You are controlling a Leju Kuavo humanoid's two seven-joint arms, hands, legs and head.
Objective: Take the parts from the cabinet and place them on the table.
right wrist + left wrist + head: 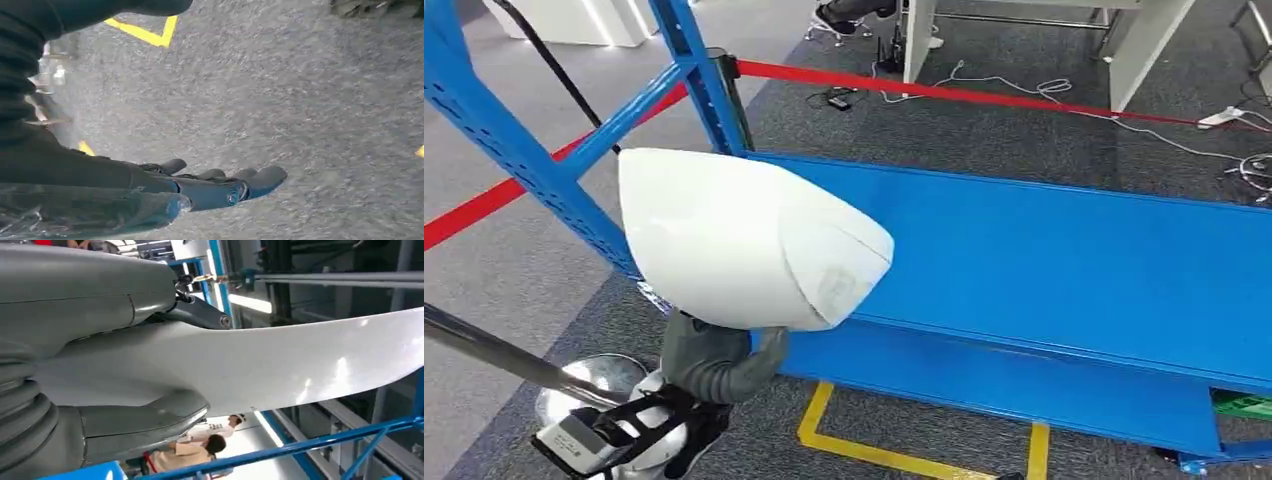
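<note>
A large white curved shell part (pixel 744 238) is held up at the left end of the blue shelf (pixel 1064 250), over its corner. My left hand (pixel 719 362) grips it from below, grey thumb curling up against its underside. In the left wrist view the same white part (pixel 280 365) sweeps across the picture, pinched between my thick grey thumb (pixel 145 422) and the fingers (pixel 197 315) above it. My right hand (pixel 220 187) hangs over the grey carpet with its dark fingers stretched out and nothing in them.
Blue rack uprights and a diagonal brace (pixel 574 150) stand at the left of the shelf. A red barrier tape (pixel 984 97) runs behind. Yellow floor marking (pixel 864 450) lies below the shelf front. A silver pole (pixel 494 350) crosses low left. People (pixel 200 450) are beyond the rack.
</note>
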